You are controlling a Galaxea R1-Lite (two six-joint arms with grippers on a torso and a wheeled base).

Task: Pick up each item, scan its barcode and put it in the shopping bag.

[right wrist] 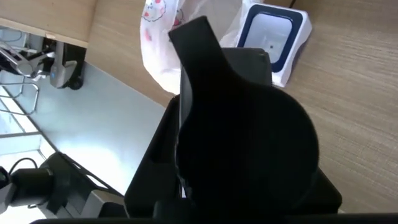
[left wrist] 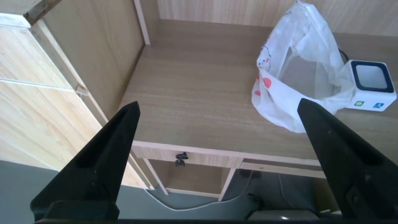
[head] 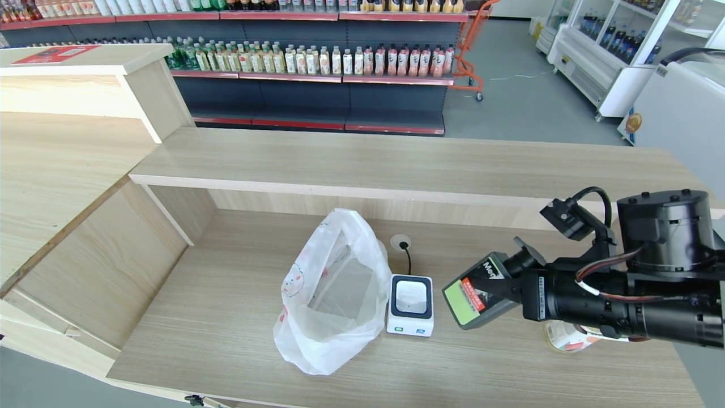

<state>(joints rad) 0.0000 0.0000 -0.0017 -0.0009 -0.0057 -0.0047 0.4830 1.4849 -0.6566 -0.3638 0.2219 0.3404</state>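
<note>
Fingers (head: 501, 290) of the right gripper (head: 490, 285) are clamped on 1 green-faced box (head: 460, 300), held above the counter (head: 226, 317). Scanner (head: 411, 303) lies just to its left, with the shopping bag (head: 334, 289) beyond. Left gripper (left wrist: 217, 107) gapes wide and empty, farther off.

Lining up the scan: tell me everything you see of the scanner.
The scanner is a small white plastic cube with a dark-framed glossy window facing up and two small stickers on its front. It stands on the counter, the bag against its left side; a black cable runs from behind it to a grommet.
</note>
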